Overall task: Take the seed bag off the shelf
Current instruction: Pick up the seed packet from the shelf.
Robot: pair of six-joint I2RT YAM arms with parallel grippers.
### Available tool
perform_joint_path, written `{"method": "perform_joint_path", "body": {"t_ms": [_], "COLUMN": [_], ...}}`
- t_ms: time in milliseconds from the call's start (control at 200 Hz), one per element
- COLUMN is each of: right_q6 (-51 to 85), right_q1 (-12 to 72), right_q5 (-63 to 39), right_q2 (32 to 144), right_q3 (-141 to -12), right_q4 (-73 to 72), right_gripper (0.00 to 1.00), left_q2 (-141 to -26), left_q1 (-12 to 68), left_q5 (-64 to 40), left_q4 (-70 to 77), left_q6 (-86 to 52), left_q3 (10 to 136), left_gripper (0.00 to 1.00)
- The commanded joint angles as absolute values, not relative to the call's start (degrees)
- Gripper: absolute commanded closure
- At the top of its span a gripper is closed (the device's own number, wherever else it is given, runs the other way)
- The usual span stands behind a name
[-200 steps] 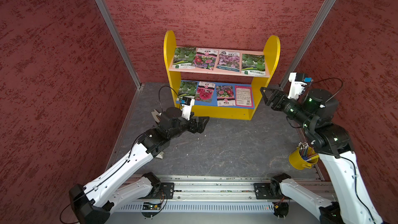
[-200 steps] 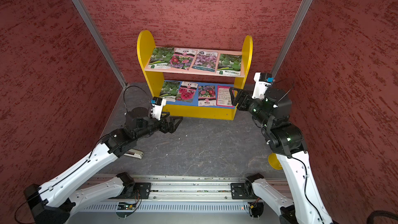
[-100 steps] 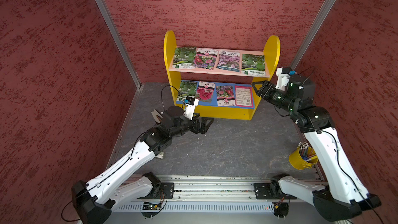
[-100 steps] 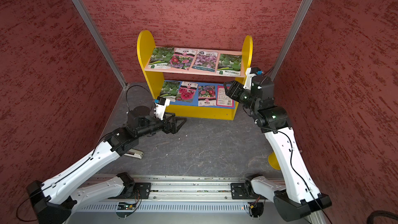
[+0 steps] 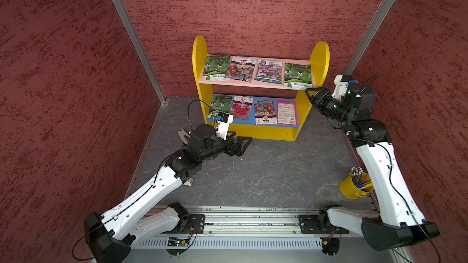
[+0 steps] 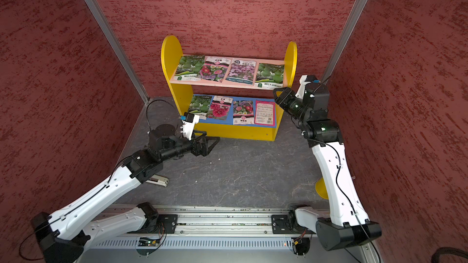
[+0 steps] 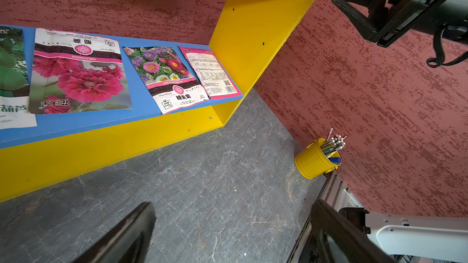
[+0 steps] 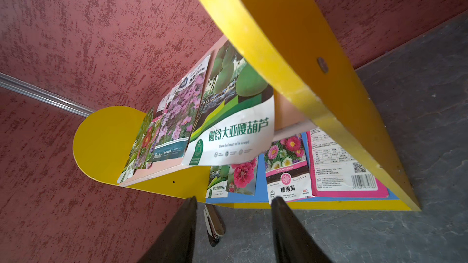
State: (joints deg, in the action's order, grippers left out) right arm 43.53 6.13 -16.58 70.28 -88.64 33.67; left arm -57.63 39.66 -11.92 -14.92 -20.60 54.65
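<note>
The space is enclosed by three dark red, rough-textured walls [image 5: 253, 3], joined at the far corners by aluminium posts [image 5: 131, 34]. A grey, veined tabletop [image 5: 266, 173] is evenly lit.

**Fig. 1. Placement of the shelf, bags and arms on the table**

The shelf [image 5: 200, 77] stands at the back of the table [image 5: 266, 173], centred against the rear wall. Four seed bags [image 5: 241, 69] lie side by side on its upper board [image 5: 243, 83], and four more lie on the lower board [image 5: 240, 122] beneath. The rightmost upper seed bag [image 5: 297, 75] overhangs the board's front edge. The right gripper [image 5: 309, 94] hangs just outside the right side panel [image 5: 320, 56], level with the upper board and near that bag's corner. The left gripper [image 5: 245, 145] sits low before the shelf's left half, apart from it. A stapler [image 6: 159, 180] lies on the table under the left arm. A pencil bucket [image 5: 354, 188] stands front right, beside the right arm
</note>
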Motion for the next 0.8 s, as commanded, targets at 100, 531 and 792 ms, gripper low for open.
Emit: {"method": "perform_joint_path", "body": {"t_ms": [100, 531, 792], "right_q6": [45.7, 46.7, 47.3], "right_q1": [4.9, 2.9, 2.5], "right_q5": [-19.6, -19.9, -20.6], "right_q2": [71.8, 73.5, 74.8], "right_q3": [-88.8, -89.3, -89.8], "right_q4": [29.7, 28.4, 27.3], "right_gripper": [0.53, 0.64, 0.72], "left_q2": [-56.8, -56.8, -56.5], "left_q1": [39.9, 40.0, 40.0], "left_q5": [-11.3, -11.0, -10.6], "left_q4": [-12.7, -12.3, -12.1], "left_q6": [-21.2, -21.5, -21.9], "left_q3": [53.4, 53.2, 52.6], "left_gripper": [0.0, 0.0, 0.0]}}
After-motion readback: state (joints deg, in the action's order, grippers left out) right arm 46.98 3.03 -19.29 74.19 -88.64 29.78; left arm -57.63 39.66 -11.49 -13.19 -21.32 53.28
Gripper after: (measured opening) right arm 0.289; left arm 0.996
